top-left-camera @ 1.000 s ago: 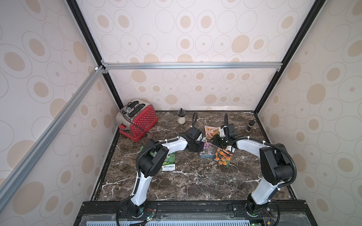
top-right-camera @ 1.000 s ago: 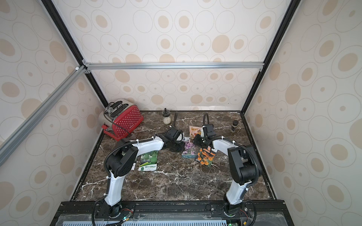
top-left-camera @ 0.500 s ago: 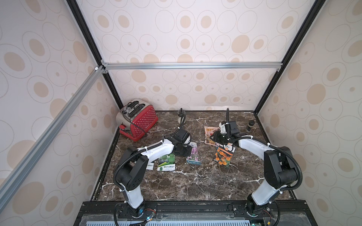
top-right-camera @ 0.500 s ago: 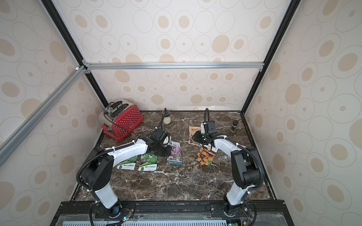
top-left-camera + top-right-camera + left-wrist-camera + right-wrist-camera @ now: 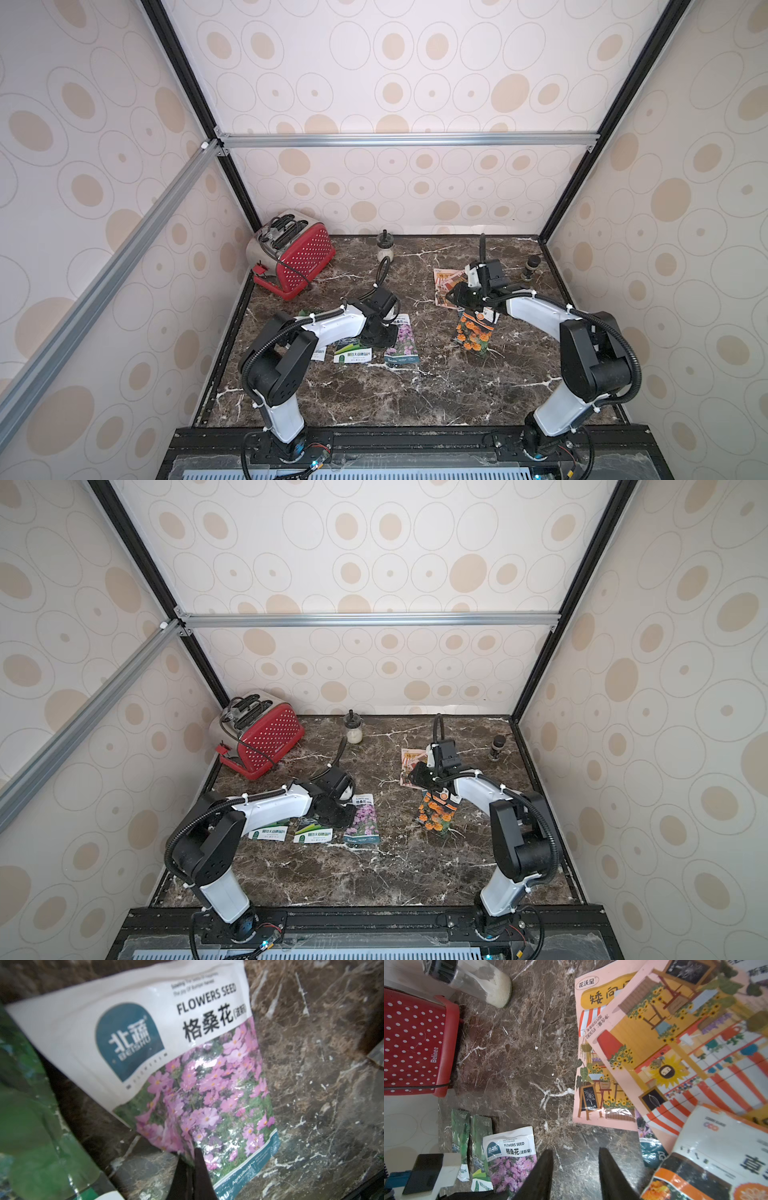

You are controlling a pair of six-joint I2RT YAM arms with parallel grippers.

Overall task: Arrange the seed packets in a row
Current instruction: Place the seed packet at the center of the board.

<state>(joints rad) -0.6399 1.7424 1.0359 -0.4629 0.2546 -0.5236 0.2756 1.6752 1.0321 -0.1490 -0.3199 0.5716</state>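
Note:
Seed packets lie in two groups. At the left, two green gourd packets (image 5: 269, 833) (image 5: 313, 831) sit side by side, with a purple flower packet (image 5: 402, 340) (image 5: 187, 1064) just to their right. My left gripper (image 5: 376, 336) (image 5: 191, 1157) is shut on that purple packet's edge. At the right, two overlapping peach shop-front packets (image 5: 446, 282) (image 5: 602, 1064) and an orange marigold packet (image 5: 473, 334) (image 5: 716, 1157) form a loose pile. My right gripper (image 5: 455, 297) (image 5: 575, 1151) hovers open over bare marble beside the pile, holding nothing.
A red toaster (image 5: 295, 257) stands at the back left, with a small glass jar (image 5: 385, 249) to its right. A dark little bottle (image 5: 532, 268) stands at the back right. Patterned walls close in three sides of the marble table (image 5: 415, 395).
My left arm has carried the purple flower packet leftward and forward from the pile to a spot beside the green packets. The right arm has barely moved.

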